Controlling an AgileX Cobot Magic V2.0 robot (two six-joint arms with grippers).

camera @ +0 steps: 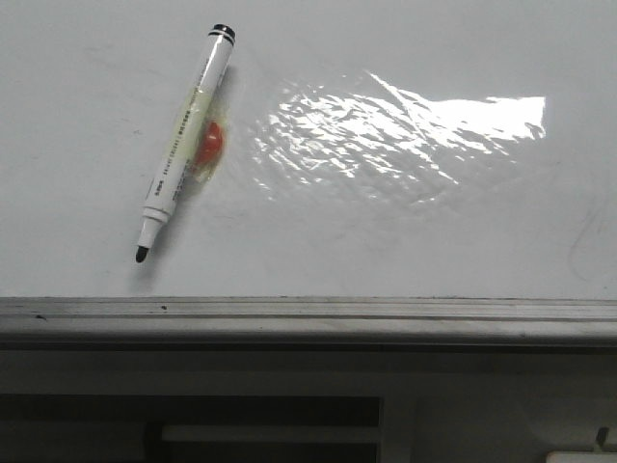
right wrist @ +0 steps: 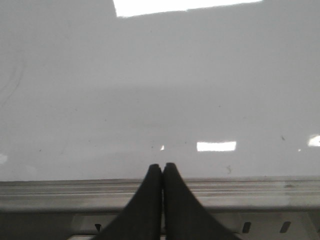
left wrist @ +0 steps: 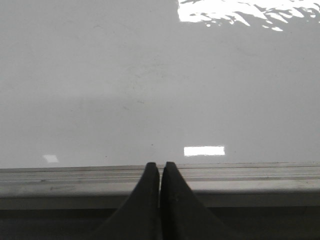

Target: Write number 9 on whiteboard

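The whiteboard point(camera: 405, 231) fills the front view, glossy white with a wrinkled glare patch. No number 9 shows on it, only faint grey smudges. A white marker point(camera: 185, 143) with a black tip lies uncapped on the board at upper left, with a red-orange blob taped to its barrel. Neither gripper appears in the front view. My left gripper point(left wrist: 160, 166) is shut and empty, its fingertips over the grey rail point(left wrist: 240, 175) at the whiteboard point(left wrist: 150, 90) edge. Likewise my right gripper point(right wrist: 163, 166) is shut on nothing, above the rail point(right wrist: 250, 187) of the whiteboard point(right wrist: 160, 85).
A grey metal rail point(camera: 308, 313) runs along the board's near edge, with a darker frame and recess below it. Faint curved smudges mark the board at far right point(camera: 583, 236).
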